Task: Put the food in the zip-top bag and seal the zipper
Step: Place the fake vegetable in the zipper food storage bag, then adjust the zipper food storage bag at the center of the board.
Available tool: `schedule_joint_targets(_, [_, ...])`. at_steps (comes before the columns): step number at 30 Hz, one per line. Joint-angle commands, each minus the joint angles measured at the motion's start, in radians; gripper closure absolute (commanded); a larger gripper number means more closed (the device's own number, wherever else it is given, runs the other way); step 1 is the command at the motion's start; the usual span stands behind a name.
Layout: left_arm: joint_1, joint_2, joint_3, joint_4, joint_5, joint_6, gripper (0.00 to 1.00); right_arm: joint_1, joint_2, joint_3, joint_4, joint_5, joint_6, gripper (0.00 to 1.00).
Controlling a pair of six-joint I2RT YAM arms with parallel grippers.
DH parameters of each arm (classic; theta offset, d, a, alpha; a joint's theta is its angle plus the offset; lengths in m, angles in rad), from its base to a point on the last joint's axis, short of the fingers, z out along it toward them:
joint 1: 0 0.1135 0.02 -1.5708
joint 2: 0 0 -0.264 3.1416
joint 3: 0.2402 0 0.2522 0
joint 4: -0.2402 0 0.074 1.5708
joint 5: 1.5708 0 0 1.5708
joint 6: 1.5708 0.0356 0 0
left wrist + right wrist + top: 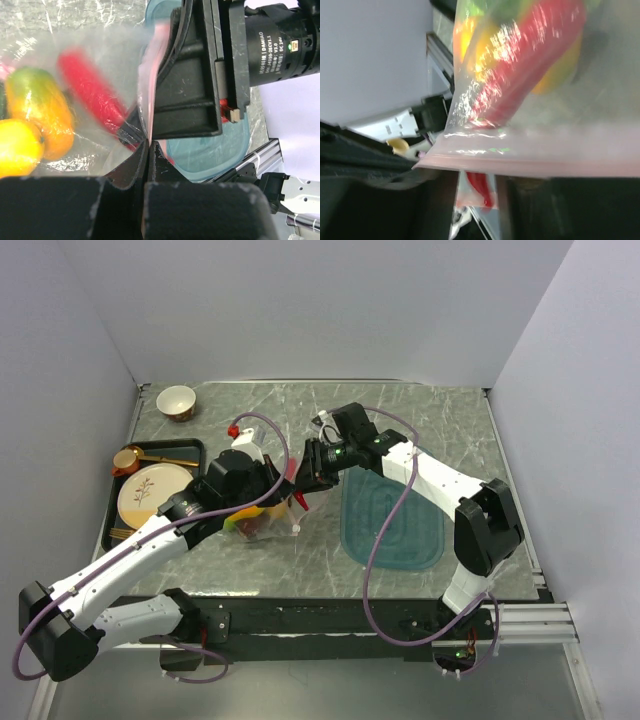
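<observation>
Now, bag (262, 523): clear, just left of the teal tray (415, 525), holding mangoes (42, 107) and a red chili (92, 87).
Left gripper (146, 150): pressed together, pinching the bag's edge.
Right gripper (475, 187): at the pink zipper (545, 160); not pinching.

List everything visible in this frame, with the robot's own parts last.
zip-top bag: one, clear, centre of scene
zipper: one, pale pink, along bag mouth
mangoes: two, orange-yellow, inside bag
red chili: one, red, inside bag
teal tray: one, translucent teal, right of bag
bowl: one, white, far left corner
black tray: one, black, left side
plate: one, cream patterned, on black tray
cup: one, orange-brown, on black tray
left claw: one, black, shut on zipper
right claw: one, black, jaws apart at zipper
</observation>
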Motion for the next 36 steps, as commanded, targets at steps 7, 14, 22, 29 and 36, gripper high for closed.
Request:
schedule_joint_targets(7, [-0.001, -0.038, 0.078, 0.051, -0.038, -0.015, 0.99, 0.018, -0.054, 0.041, -0.028, 0.175, -0.093, 0.28])
schedule_joint_targets(14, [-0.001, -0.07, 0.112, -0.021, -0.228, -0.08, 0.99, 0.015, -0.305, -0.046, -0.065, 0.463, -0.121, 0.23])
schedule_joint_targets(22, [0.007, -0.15, 0.115, -0.058, -0.377, -0.114, 0.99, 0.004, -0.39, -0.171, -0.02, 0.556, -0.072, 0.22])
schedule_joint_targets(29, [0.007, -0.142, 0.089, -0.051, -0.346, -0.136, 0.99, 0.006, -0.292, -0.182, 0.09, 0.436, -0.018, 0.33])
schedule_joint_targets(36, [0.007, -0.136, 0.087, -0.066, -0.377, -0.13, 0.99, 0.007, -0.255, -0.103, 0.058, 0.468, -0.047, 1.0])
